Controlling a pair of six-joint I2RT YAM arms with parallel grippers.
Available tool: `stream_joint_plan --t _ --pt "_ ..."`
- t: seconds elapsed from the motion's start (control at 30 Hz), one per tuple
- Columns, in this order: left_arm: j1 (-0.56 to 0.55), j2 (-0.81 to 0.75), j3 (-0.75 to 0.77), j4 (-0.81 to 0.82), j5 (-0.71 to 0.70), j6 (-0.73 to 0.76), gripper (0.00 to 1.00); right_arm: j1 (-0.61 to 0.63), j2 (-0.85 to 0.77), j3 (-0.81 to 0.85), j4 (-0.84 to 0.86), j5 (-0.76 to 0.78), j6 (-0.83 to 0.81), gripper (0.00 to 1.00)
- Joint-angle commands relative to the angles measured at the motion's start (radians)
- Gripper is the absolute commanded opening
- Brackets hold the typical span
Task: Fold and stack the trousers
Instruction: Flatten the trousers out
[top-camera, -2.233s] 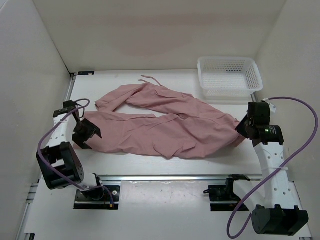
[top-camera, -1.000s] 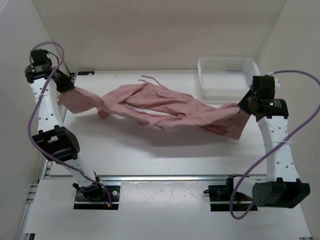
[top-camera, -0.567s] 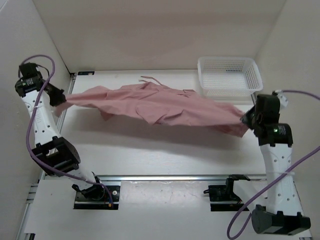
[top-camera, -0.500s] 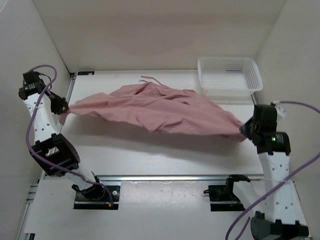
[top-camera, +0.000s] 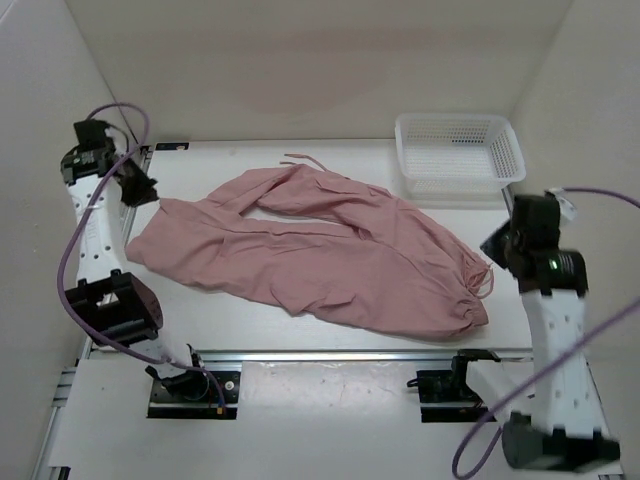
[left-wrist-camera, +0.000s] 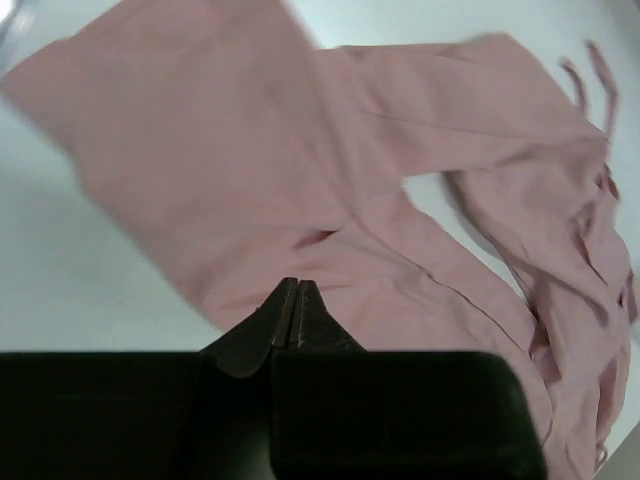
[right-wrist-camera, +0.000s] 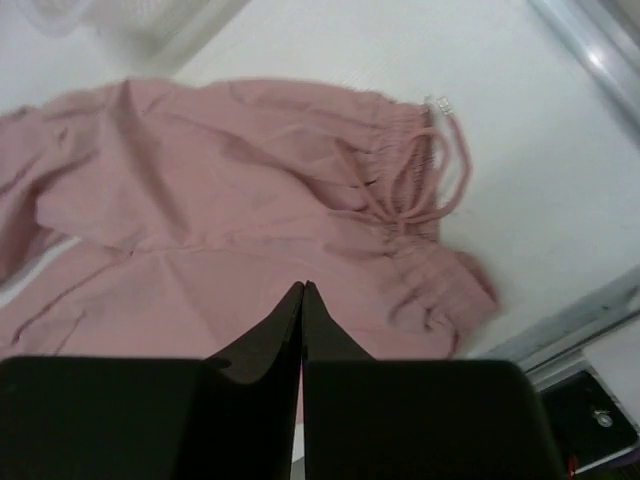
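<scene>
White worktop (top-camera: 300, 335) carries the trousers (top-camera: 320, 255) spread flat just left-front of the basket (top-camera: 460, 185), seemingly laid out for folding, while the left pincer (top-camera: 141, 188), far left of the basket, and the right pincer (top-camera: 496, 246), on its near side, hover pinched closed on nothing.

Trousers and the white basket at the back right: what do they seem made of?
The trousers look like soft, matte dusty-pink cloth, perhaps cotton-like, though the weave is unreadable. They lie limp and creased and pucker at one gathered end. The basket looks like white moulded plastic, with stiff upright walls pierced by a regular grid of holes.
</scene>
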Motion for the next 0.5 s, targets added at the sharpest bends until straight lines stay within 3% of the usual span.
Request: stream_joint_plan --t 0.0,0.07,0.1,0.13,0.17,0.2,0.23,0.3,0.33,0.37,0.47 --pt "-0.119 0.096 0.094 0.013 0.057 0.078 0.10 0.000 0.197 0.022 0.146 -0.228 -0.120 0.00" --pt "-0.189 0.165 0.162 -0.009 0.039 0.083 0.13 0.000 0.319 0.023 0.189 -0.335 -0.129 0.00" --pt "-0.209 0.200 0.187 -0.010 0.022 0.083 0.22 0.000 0.352 0.023 0.206 -0.365 -0.129 0.00" --pt "-0.228 0.278 0.212 -0.022 0.022 0.072 0.35 0.000 0.413 0.012 0.247 -0.404 -0.129 0.00" --pt "-0.261 0.317 0.236 -0.022 0.022 0.072 0.69 0.000 0.444 0.012 0.257 -0.438 -0.143 0.01" --pt "-0.278 0.357 0.296 -0.043 0.022 0.072 0.80 0.000 0.494 0.012 0.257 -0.466 -0.143 0.08" --pt "-0.295 0.439 0.328 -0.055 0.022 0.072 0.88 0.000 0.516 0.012 0.271 -0.466 -0.143 0.28" --pt "-0.338 0.518 0.423 -0.083 -0.016 0.072 0.96 -0.023 0.553 0.012 0.284 -0.416 -0.143 0.58" --pt "-0.349 0.581 0.451 -0.094 -0.016 0.072 0.97 -0.043 0.562 -0.002 0.294 -0.407 -0.133 0.64" --pt "-0.358 0.608 0.476 -0.094 -0.016 0.072 0.97 -0.066 0.573 -0.016 0.294 -0.406 -0.133 0.69" --pt "-0.383 0.694 0.568 -0.094 -0.042 0.049 0.97 -0.184 0.611 -0.030 0.326 -0.435 -0.111 0.71"
